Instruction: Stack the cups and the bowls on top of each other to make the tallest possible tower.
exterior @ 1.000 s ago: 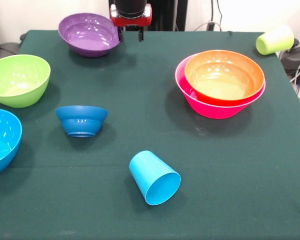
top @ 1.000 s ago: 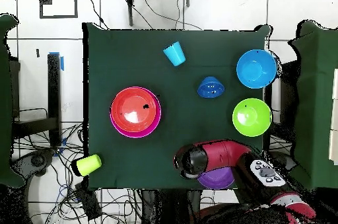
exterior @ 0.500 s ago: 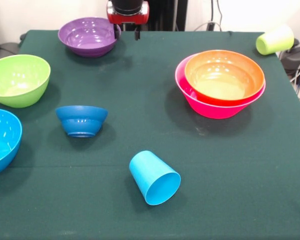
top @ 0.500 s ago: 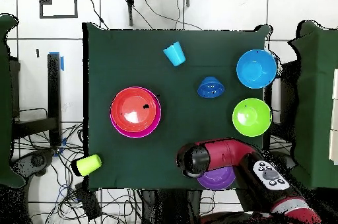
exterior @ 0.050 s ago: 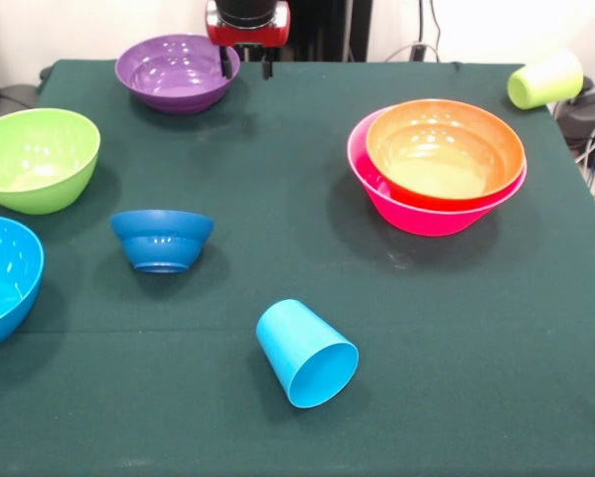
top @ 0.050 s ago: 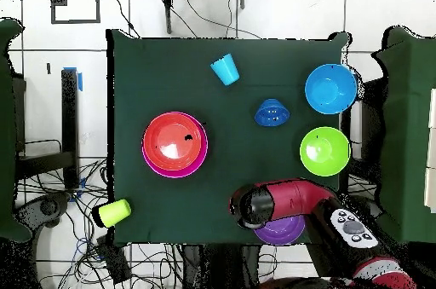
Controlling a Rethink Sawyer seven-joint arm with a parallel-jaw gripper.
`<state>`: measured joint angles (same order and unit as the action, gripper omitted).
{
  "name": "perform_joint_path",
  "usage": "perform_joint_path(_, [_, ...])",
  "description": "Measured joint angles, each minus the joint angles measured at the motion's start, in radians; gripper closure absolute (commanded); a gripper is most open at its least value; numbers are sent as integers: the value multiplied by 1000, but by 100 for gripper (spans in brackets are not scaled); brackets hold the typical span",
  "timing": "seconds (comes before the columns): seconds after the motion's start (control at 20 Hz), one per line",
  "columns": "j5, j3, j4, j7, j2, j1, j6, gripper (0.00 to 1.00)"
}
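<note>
Gripper: fingers spread, apparently straddling the purple bowl rim at the desk far edge. Risk for you: a thin, glossy rim slips or tips when pinched. Tower: orange bowl in pink bowl.

Glossy smooth plastic with bright highlights: purple bowl, orange bowl, pink bowl, lime green bowl. Duller satin plastic: sky blue cup, yellow-green cup. Matt dark green cloth, faintly creased: table cover.
</note>
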<state>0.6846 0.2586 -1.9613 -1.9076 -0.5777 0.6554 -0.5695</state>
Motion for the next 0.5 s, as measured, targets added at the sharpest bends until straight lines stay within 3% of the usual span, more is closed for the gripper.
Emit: perform_joint_path(0.5, [22, 5, 3, 0, 16, 1, 0, 0])
